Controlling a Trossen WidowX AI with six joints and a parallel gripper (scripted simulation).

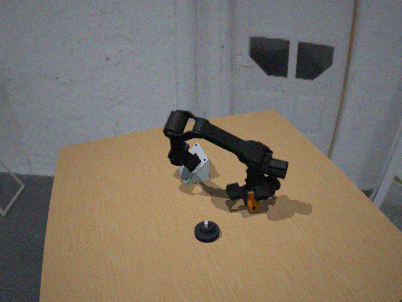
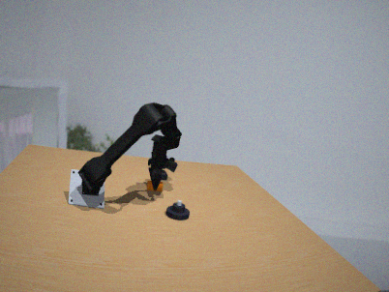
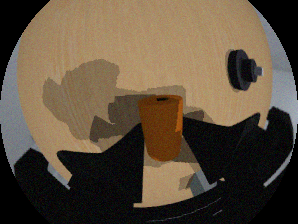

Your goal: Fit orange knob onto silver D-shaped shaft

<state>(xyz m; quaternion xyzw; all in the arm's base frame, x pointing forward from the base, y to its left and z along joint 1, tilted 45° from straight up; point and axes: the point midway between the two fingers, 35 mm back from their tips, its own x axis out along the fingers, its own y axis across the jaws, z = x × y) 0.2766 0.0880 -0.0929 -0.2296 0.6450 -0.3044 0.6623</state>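
The orange knob (image 1: pixel 253 204) (image 2: pixel 150 186) (image 3: pixel 162 135) is held on its side between the two black fingers of my gripper (image 1: pixel 250 197) (image 2: pixel 155 184) (image 3: pixel 160 123). The gripper is shut on it, low over the table. The knob's end face with the dark hole points sideways, towards the top camera, and shows at the knob's upper end in the wrist view; the hole's flat side is too small to tell. The round black pedestal (image 1: pixel 201 236) (image 2: pixel 177 215) (image 3: pixel 238 70) stands apart from the knob. Its silver shaft (image 1: pixel 206 223) (image 2: pixel 179 202) (image 3: pixel 259 71) points up and is bare; its flat side cannot be made out.
The wooden table (image 1: pixel 115 240) (image 2: pixel 121 251) (image 3: pixel 150 45) bears the arm's pale base plate (image 1: pixel 200 154) (image 2: pixel 74 189), which is behind the pedestal in the top view and left of it in the exterior view. The arm arches from this base to the gripper and casts shadows on the table.
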